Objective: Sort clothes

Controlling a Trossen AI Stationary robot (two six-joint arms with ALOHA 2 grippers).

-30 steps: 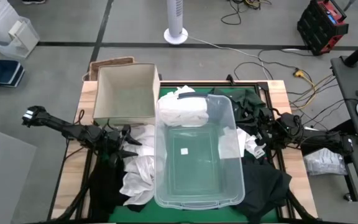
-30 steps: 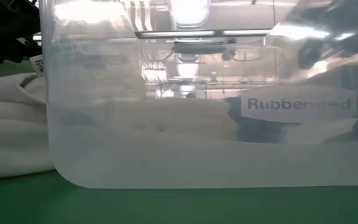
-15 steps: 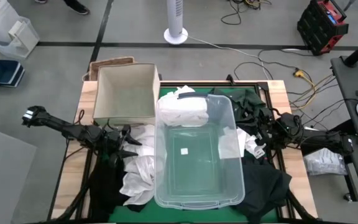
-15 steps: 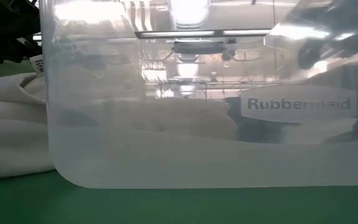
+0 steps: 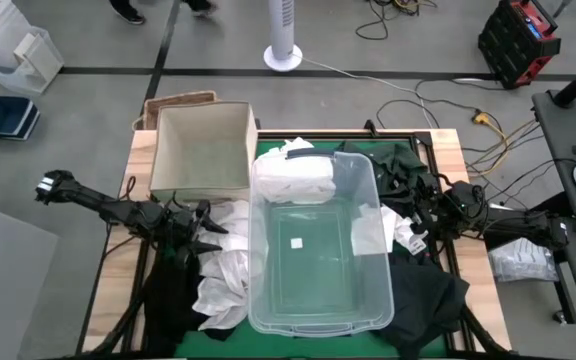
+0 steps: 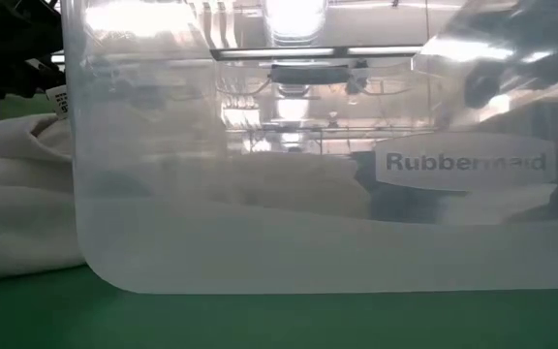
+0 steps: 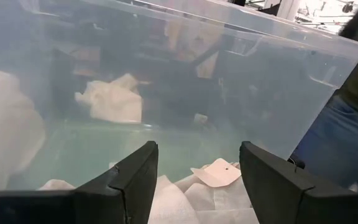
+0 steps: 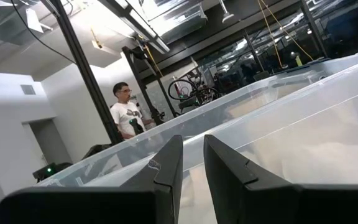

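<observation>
Nothing moved, crumpled soft clothes [image 5: 226, 275], glossy clear tub [image 5: 368, 290]

White clothes [image 5: 223, 275] and dark clothes [image 5: 423, 290] lie crumpled on the table.

White clothes [image 5: 226, 275] and black garments [image 5: 423, 295] flank a clear plastic tub [image 5: 368, 290]; beige cardboard box [image 5: 200, 150]; green counter [image 6: 260, 320].

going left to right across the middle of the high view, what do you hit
left claw → white clothes → clear plastic tub → right claw
</observation>
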